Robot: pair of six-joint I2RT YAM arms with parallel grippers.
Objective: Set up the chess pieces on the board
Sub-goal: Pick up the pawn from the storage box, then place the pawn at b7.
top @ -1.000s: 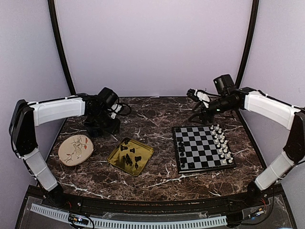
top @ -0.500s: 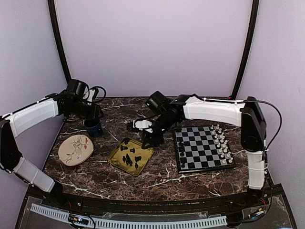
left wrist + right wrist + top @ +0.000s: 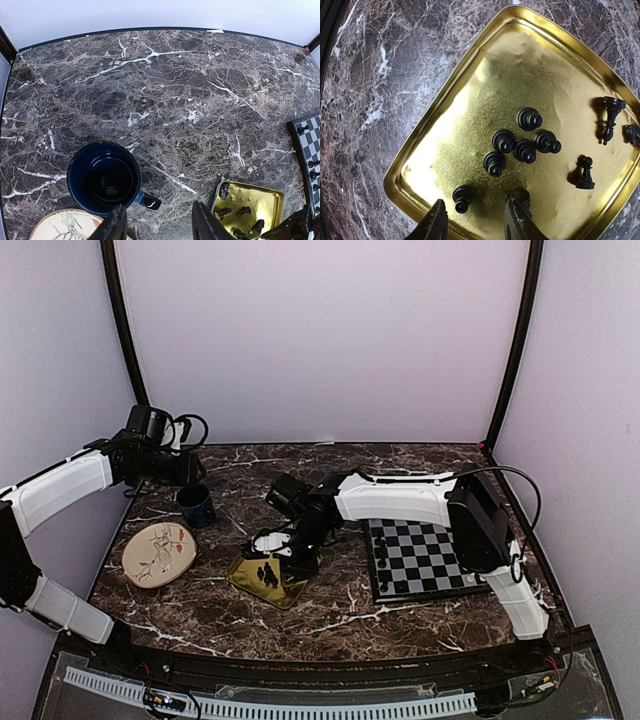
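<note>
Right pincer [image 3: 477,210] swung from board [image 3: 420,560] to tray [image 3: 470,100], open above black chess pieces [image 3: 520,145]; left pincer [image 3: 159,212] open.

A dark marble table [image 3: 330,615] carries a blue mug [image 3: 195,506] at far left, a plate [image 3: 158,553] nearer, a gold tray [image 3: 240,575] mid-table, and the board [image 3: 420,560] at right.

Pale lilac walls [image 3: 320,340], dark marble table [image 3: 340,618]

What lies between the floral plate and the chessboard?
The gold tray holding black chess pieces, with the right hand poised over it; the top view shows this best.
</note>
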